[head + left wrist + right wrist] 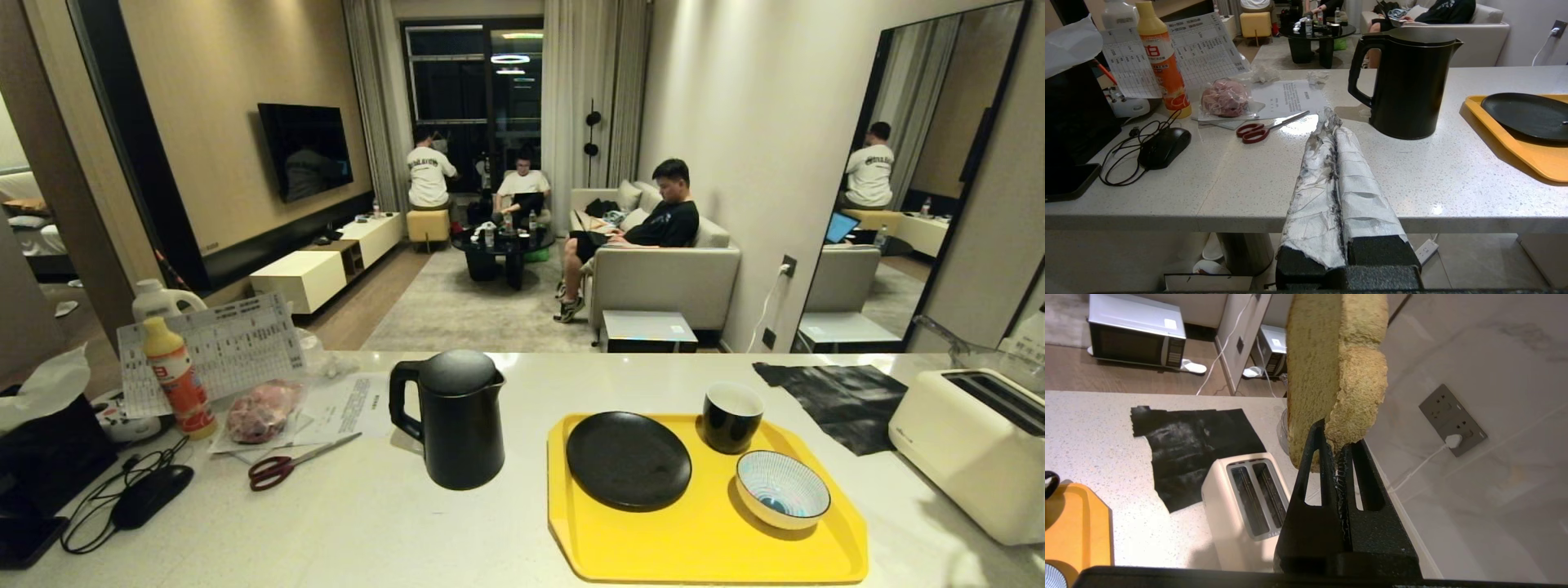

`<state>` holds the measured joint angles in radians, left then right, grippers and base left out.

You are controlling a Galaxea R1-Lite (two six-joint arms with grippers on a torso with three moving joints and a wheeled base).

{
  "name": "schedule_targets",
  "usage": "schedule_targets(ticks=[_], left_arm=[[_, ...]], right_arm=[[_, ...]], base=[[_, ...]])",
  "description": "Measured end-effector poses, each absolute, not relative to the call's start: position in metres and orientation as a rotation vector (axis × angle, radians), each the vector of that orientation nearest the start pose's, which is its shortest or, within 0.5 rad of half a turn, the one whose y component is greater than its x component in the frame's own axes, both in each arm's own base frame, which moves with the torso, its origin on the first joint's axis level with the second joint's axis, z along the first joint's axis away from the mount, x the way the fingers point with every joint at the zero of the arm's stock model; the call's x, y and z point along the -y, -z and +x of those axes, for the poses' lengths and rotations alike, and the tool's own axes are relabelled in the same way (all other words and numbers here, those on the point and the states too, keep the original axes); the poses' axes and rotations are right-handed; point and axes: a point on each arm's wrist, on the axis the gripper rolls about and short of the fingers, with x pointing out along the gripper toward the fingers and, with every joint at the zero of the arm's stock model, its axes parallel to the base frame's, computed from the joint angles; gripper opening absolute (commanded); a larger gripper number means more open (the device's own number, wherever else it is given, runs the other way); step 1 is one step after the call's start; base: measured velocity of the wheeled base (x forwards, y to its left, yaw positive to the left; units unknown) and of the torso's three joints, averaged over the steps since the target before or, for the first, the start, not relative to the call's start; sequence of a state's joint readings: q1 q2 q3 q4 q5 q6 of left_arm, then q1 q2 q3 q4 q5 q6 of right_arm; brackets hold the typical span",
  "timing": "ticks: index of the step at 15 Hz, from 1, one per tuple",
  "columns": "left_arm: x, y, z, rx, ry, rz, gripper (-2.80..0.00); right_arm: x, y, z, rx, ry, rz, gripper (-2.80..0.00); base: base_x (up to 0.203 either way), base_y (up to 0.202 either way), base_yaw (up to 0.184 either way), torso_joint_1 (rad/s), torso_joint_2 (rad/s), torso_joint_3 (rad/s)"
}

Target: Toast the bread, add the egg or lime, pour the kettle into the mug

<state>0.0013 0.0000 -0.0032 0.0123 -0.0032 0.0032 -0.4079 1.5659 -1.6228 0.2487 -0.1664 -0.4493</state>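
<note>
Head view: kettle [455, 420] & mug [731, 416] wait on desk [367, 523], toaster [976, 449] at right

Left wrist: left claw [1331, 118] pinched shut, empty

Right wrist: right claw [1337, 447] nips bread [1331, 363] by a lower corner above the toaster; we judge it light, soft, tearable, so grip deeper

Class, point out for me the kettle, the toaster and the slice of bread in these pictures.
kettle [457, 429]: head view, on the black body's middle.
toaster [1241, 506]: right wrist view, on its cream top beside the slots.
bread [1327, 363]: right wrist view, on the slice's face above the right gripper [1340, 451] pinching it.
</note>
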Motion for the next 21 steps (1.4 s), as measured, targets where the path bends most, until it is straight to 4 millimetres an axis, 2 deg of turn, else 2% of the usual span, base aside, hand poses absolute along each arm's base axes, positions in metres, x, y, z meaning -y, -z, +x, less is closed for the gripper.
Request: schedule_targets(ticks=[8,18,21], left_arm=[[0.0,-0.075,-0.023,-0.009,0.002,0.003,-2.8],[0.0,-0.075,-0.023,-0.009,0.002,0.002,-2.8],[0.0,-0.075,-0.023,-0.009,0.002,0.002,-2.8]], right_arm=[[0.112,-0.369,0.25,-0.314,0.476,-0.48,-2.8],[0.139,-0.362,0.251,-0.373,0.549,-0.5,-2.8],[0.141,-0.361,0.25,-0.378,0.55,-0.497,-2.8]], base=[[0.0,0.0,0.0,0.0,0.0,0.0],[0.0,0.0,0.0,0.0,0.0,0.0],[0.0,0.0,0.0,0.0,0.0,0.0]])
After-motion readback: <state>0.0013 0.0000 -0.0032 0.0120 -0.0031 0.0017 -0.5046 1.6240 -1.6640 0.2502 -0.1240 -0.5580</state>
